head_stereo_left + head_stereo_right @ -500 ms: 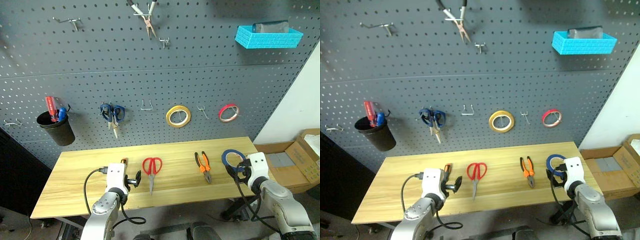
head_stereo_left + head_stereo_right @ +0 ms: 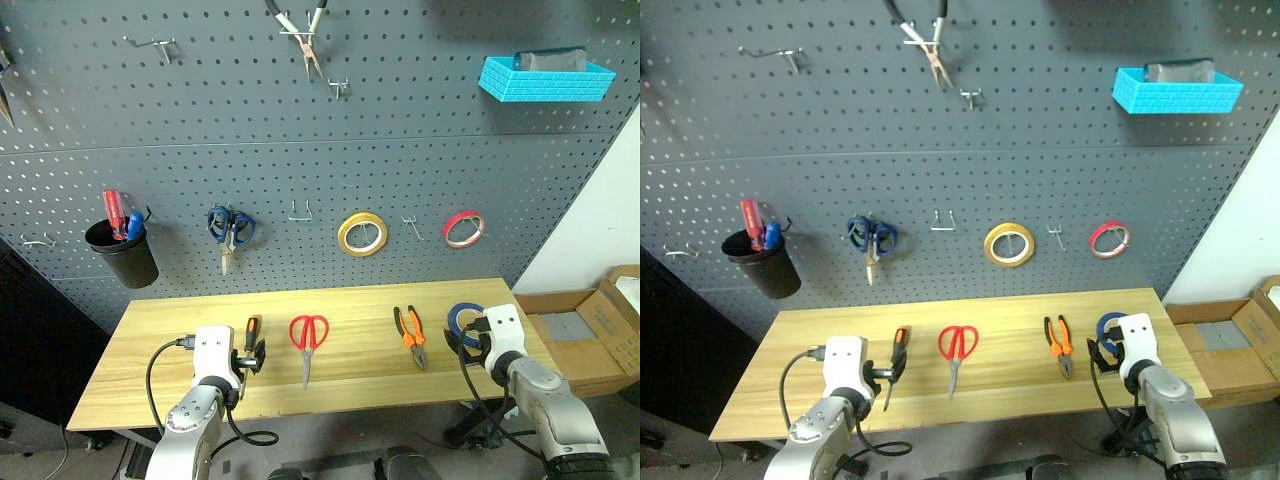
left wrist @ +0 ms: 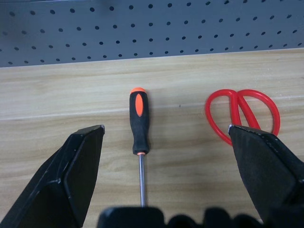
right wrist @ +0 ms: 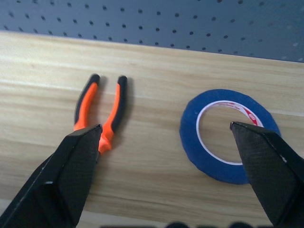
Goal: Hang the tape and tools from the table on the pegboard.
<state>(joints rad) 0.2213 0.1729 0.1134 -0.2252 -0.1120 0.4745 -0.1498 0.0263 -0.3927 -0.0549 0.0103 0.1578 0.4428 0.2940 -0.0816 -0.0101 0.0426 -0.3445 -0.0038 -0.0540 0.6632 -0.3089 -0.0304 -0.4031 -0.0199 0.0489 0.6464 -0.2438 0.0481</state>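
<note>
The left wrist view shows the screwdriver (image 3: 139,124) between wide left fingers (image 3: 71,175), handle toward the pegboard (image 2: 400,150); the right wrist view shows the tape (image 4: 228,135) flat near the counter's (image 2: 350,385) right end, right fingers (image 4: 66,175) wide.

Long light wooden surface (image 2: 350,370) with plank grain, set against a pegboard wall. Lying flat on it in a row, well apart: orange-and-black screwdriver (image 2: 249,333) toward the left, red-handled scissors (image 2: 306,335) near the middle, orange-and-black pliers (image 2: 409,334) further right, blue tape roll (image 4: 229,134) at the right end.
</note>
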